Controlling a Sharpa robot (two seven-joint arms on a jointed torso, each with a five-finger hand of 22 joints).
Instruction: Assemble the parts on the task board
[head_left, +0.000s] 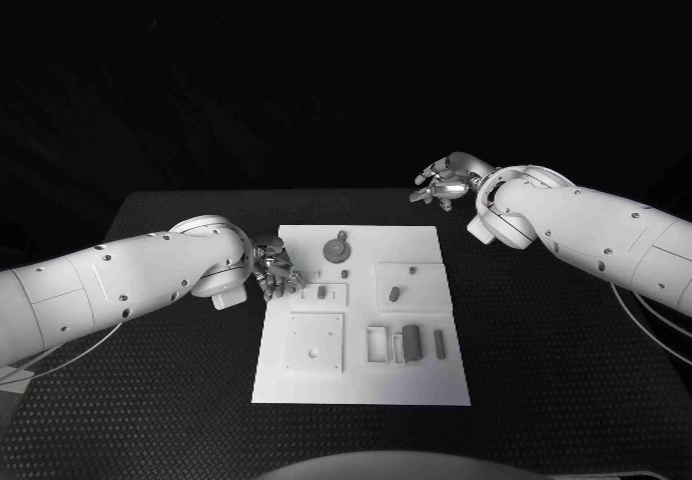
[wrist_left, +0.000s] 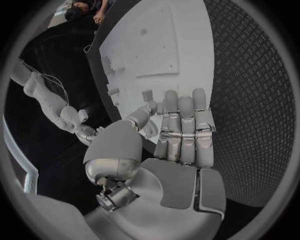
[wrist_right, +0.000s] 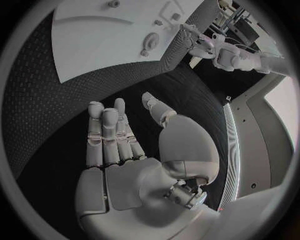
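The white task board (head_left: 361, 375) lies mid-table, also seen in the left wrist view (wrist_left: 187, 45) and the right wrist view (wrist_right: 94, 40). On it sit a round grey part (head_left: 336, 248) (wrist_right: 150, 40), a small peg (head_left: 394, 293), a small block (head_left: 323, 293) and two upright bars (head_left: 411, 340) beside a frame (head_left: 378, 343). My left hand (head_left: 274, 272) (wrist_left: 181, 132) hovers at the board's left edge, fingers straight and side by side, holding nothing. My right hand (head_left: 444, 183) (wrist_right: 119, 140) is raised beyond the board's far right corner, fingers extended, holding nothing.
A square plate with small holes (head_left: 315, 342) occupies the board's near left. The black textured table (head_left: 562, 350) spreads round the board, with bare mat to the right and in front. The table's far edge runs just behind the board.
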